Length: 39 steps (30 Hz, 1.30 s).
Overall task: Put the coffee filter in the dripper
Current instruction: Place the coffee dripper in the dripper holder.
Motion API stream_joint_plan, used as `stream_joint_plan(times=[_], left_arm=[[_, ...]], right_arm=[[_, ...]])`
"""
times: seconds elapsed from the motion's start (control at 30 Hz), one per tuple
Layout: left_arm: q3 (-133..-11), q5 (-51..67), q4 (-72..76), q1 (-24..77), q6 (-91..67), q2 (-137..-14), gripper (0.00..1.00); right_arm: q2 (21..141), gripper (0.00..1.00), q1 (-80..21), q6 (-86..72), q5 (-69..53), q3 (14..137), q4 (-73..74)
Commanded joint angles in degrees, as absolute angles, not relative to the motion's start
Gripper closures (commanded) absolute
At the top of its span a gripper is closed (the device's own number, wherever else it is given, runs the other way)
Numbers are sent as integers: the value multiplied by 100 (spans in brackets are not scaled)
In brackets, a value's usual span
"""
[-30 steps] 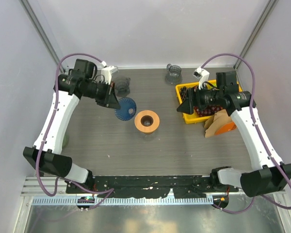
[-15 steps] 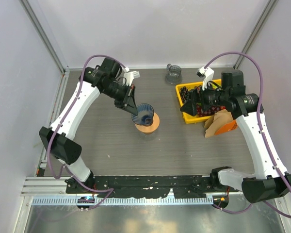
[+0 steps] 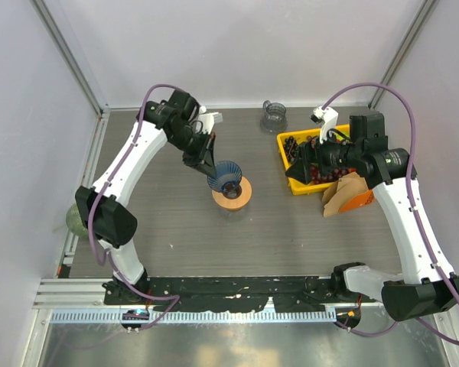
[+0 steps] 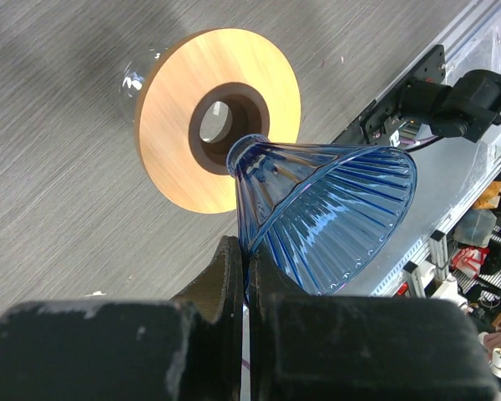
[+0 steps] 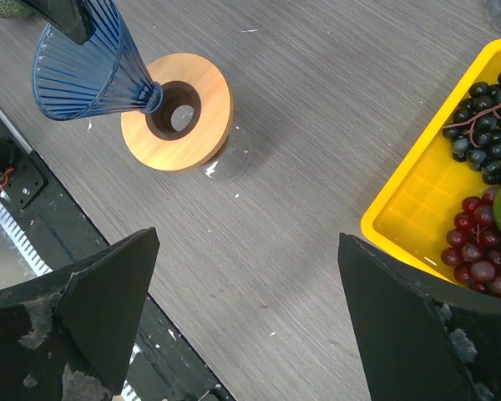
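The dripper (image 3: 226, 177), a blue ribbed glass cone, hangs tilted with its narrow end over the hole of a wooden ring stand (image 3: 235, 196) near the table's middle. My left gripper (image 3: 212, 170) is shut on the dripper's rim, the wall pinched between both fingers (image 4: 247, 251). In the left wrist view the dripper (image 4: 334, 209) points at the ring (image 4: 175, 125). The coffee filter (image 3: 339, 195), brown paper, leans against an orange holder at the right. My right gripper (image 3: 292, 173) stands open above the yellow tray's left edge, left of the filter, nothing between its fingers.
A yellow tray (image 3: 284, 142) with dark and red grapes (image 5: 484, 109) sits at the right, under my right wrist. A small clear glass (image 3: 274, 115) stands at the back. A green object (image 3: 74, 219) shows at the left edge beside the table.
My left arm carried the dripper rightward from beside the wooden ring to just over it. My right gripper opened wider and shifted slightly.
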<state>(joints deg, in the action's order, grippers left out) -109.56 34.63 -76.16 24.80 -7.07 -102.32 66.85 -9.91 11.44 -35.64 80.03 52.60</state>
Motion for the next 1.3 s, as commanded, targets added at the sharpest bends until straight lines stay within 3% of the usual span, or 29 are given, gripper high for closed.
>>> stream_joint_plan(times=[0.0, 1.27], left_arm=[[-11118, 3489, -7629, 2540, -650, -10274, 100], [-11215, 3261, -7321, 2839, -738, -10890, 100]], right_arm=[[6644, 5, -1019, 1160, -3516, 8033, 5273], [6513, 5, -1020, 1116, -3516, 7752, 5291]])
